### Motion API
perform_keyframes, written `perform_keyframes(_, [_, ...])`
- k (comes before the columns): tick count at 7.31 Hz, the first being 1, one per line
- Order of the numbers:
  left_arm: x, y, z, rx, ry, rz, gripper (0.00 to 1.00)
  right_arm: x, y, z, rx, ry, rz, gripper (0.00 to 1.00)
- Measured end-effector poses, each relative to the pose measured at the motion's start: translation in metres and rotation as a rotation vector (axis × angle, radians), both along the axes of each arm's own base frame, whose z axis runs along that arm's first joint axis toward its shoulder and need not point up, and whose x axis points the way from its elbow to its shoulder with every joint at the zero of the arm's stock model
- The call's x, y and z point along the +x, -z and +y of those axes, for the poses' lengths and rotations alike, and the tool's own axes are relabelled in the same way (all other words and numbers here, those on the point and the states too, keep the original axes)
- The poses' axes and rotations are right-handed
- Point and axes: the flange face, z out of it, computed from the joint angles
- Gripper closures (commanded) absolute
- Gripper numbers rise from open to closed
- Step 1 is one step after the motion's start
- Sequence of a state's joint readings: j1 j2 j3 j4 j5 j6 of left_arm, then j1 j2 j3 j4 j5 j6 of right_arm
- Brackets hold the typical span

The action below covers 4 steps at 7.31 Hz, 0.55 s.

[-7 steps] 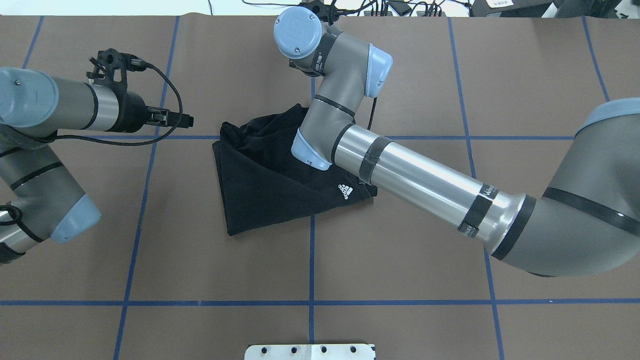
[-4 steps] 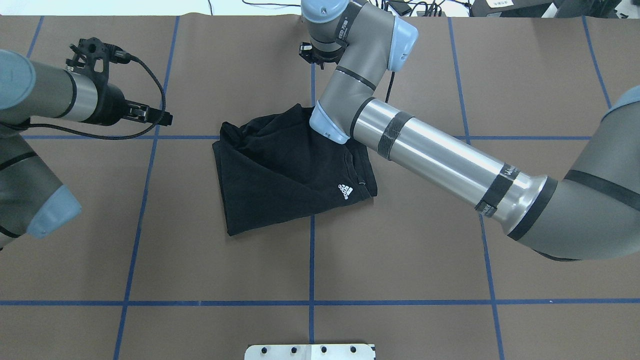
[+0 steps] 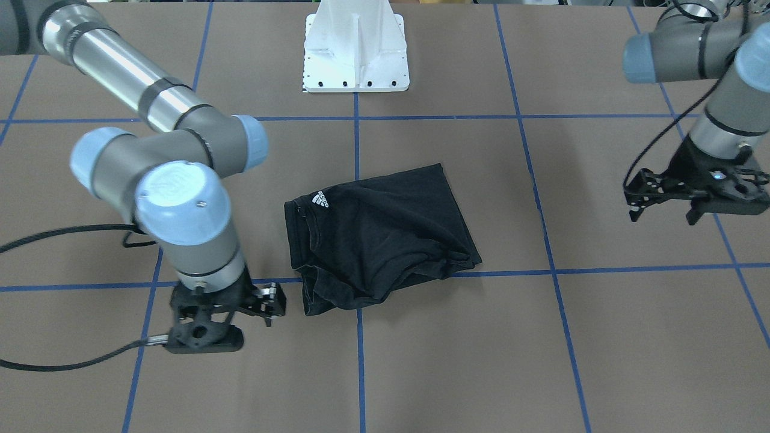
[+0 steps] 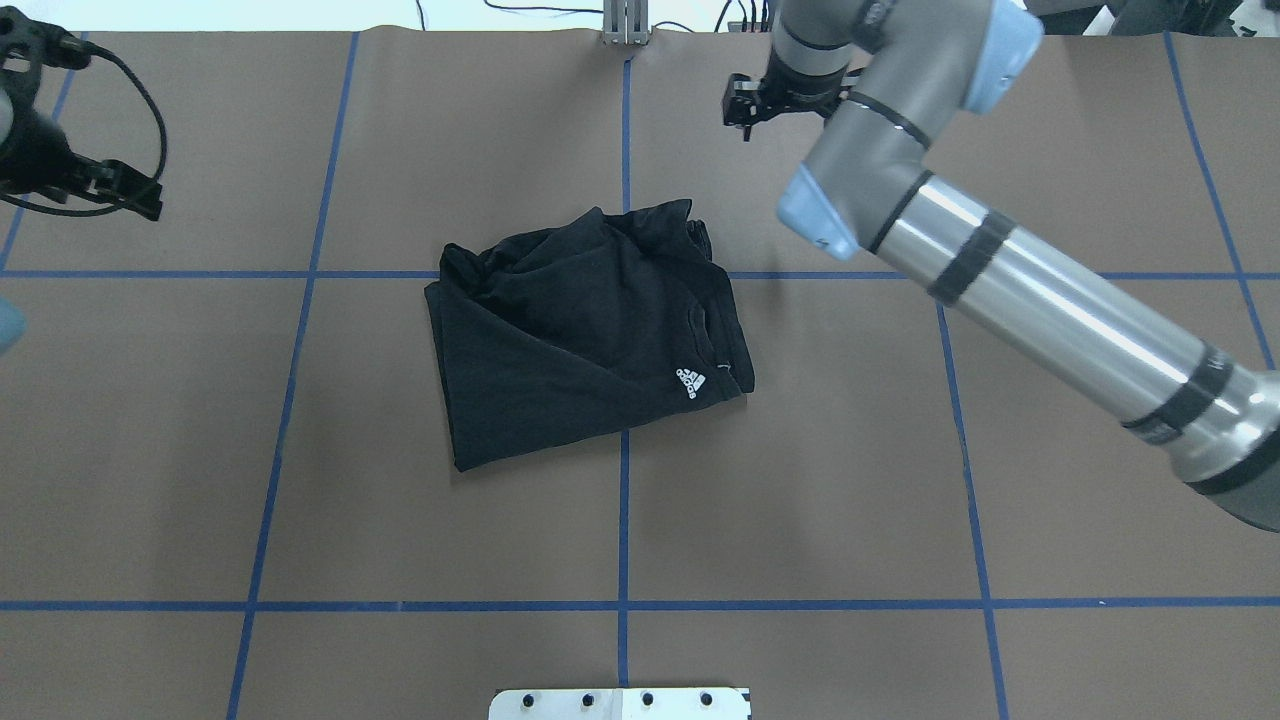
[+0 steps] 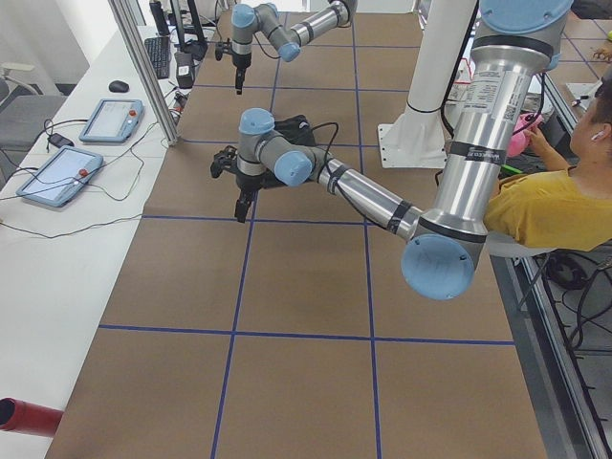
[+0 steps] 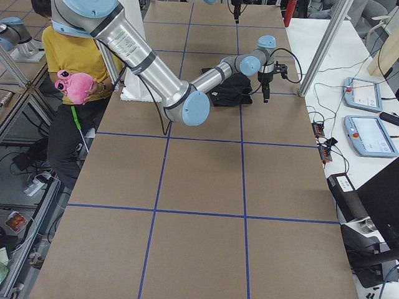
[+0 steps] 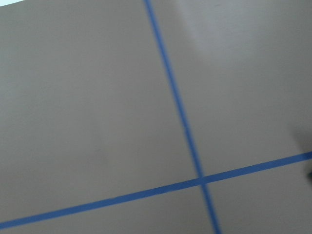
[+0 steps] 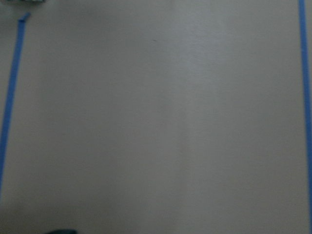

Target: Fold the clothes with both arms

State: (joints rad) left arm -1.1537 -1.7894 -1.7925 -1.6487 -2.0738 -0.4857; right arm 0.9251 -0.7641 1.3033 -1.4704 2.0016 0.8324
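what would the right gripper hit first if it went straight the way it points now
Probably the brown paper-covered table: the black right gripper points down at bare surface, beside the folded black T-shirt, not over it.

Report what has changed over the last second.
The right arm, which hung over the black T-shirt, has swung clear to the right, taking the right claw with it. The left claw has drawn back leftward, farther from the shirt. Neither holds anything. The T-shirt lies folded as before, Adidas logo up.
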Motion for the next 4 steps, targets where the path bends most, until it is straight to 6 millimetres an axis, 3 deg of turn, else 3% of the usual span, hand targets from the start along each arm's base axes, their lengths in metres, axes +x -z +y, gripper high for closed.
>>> perform_keyframes(2, [-0.101,-0.077,-0.028,-0.011,-0.084,-0.07,0.0,0.109,-0.073,0.02,0.029,0.097,-0.001,0.0])
perform_keyframes(3, [-0.142,-0.112,-0.026,-0.023,-0.111,-0.073,0.0,0.159,-0.114,0.034,0.043,0.144,0.011,0.0])
perform_keyframes(4, [-0.173,-0.147,-0.01,-0.044,-0.125,-0.058,0.0,0.208,-0.159,0.049,0.049,0.188,0.014,0.0])
